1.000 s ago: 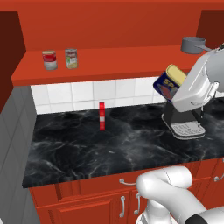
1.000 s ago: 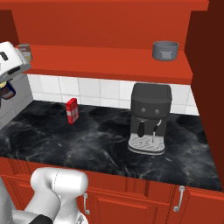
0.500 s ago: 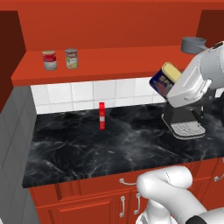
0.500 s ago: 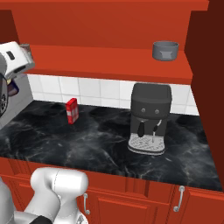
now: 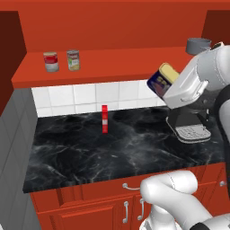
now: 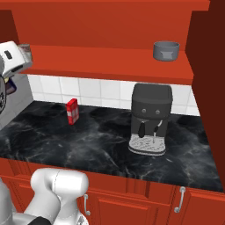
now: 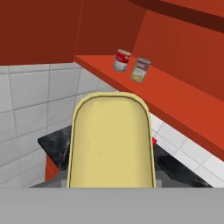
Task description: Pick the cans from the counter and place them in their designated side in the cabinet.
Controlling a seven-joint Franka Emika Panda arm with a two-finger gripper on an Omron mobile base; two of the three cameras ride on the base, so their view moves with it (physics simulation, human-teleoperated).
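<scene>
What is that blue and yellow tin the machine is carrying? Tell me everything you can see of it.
The rectangular tin is dark blue with yellow lettering on its side and a plain pale yellow top with rounded corners, which fills the middle of the hand view. It looks like painted metal. The gripper is shut on it, holding it tilted in the air above the black counter, near the front edge of the red cabinet shelf.

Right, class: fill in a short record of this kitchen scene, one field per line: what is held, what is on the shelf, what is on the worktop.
held: rectangular blue tin, shut in the pincer, raised above the counter
shelf, left end: red-and-white can beside yellow-green can, both upright
shelf, right end: grey pot
worktop: thin red box upright near the tiles; coffee machine
cabinet: doors closed, red
</scene>
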